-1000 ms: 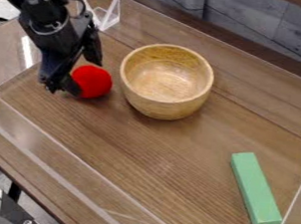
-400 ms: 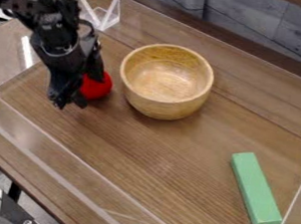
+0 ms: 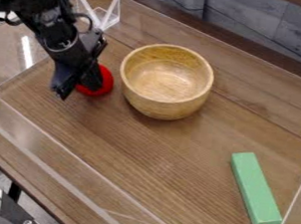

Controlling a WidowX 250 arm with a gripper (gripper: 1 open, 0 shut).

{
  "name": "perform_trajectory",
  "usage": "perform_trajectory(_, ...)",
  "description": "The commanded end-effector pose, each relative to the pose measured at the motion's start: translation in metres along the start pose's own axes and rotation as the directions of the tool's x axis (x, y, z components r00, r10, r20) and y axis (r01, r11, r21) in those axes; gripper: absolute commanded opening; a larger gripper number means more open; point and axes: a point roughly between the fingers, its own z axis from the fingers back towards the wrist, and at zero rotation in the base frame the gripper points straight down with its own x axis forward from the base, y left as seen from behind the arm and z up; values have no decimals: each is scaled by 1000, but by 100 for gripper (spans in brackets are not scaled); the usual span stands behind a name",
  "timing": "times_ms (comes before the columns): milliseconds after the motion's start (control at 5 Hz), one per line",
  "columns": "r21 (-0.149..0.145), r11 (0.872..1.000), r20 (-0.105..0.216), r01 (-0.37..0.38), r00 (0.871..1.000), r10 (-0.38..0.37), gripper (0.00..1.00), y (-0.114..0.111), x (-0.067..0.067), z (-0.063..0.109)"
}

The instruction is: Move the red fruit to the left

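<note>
The red fruit (image 3: 100,82) rests on the wooden table just left of the wooden bowl (image 3: 167,81). My black gripper (image 3: 78,84) reaches down from the upper left and covers the fruit's left half, with its fingers shut against the fruit. Only the right side of the fruit shows past the fingers. The fruit still sits on the table surface.
A flat green block (image 3: 254,189) lies at the front right. Clear plastic walls (image 3: 31,138) ring the table on the left, front and right. Bare wood stretches across the table's middle and front.
The gripper came down over the fruit's left side and its fingers went from open to shut on it. The fruit shifted slightly toward the back, while the bowl and green block stayed in place.
</note>
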Motion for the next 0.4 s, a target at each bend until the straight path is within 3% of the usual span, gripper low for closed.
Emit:
perform_trajectory(0, -6, 1000, -6, 10, 1000, -10, 0, -5, 18, 2)
perform_trajectory(200, -3, 1000, -22, 24, 999, -24, 0, -8, 31, -2)
